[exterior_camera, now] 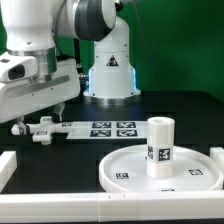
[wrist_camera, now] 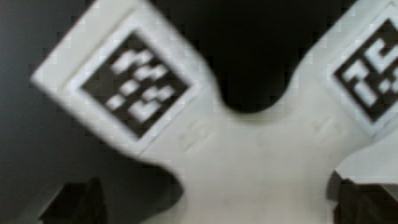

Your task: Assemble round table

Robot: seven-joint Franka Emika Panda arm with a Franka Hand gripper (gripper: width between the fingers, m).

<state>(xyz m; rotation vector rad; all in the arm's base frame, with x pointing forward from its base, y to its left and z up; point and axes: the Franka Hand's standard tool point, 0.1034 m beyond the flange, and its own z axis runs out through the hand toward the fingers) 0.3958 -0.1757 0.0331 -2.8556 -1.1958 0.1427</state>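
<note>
Nearest you, one round disc (exterior_camera: 122, 162) lies on the tabletop (exterior_camera: 70, 150), with one cylinder leg (exterior_camera: 160, 142) upright on it. Farther back, at the exterior view's left, the hand (exterior_camera: 33, 127) straddles one cross-shaped foot piece (wrist_camera: 249, 150) showing markers. It is not clamped.

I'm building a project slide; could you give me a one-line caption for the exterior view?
Panda gripper low beside the marker board; cylinder leg stands upright on the rimmed round disc.
</note>
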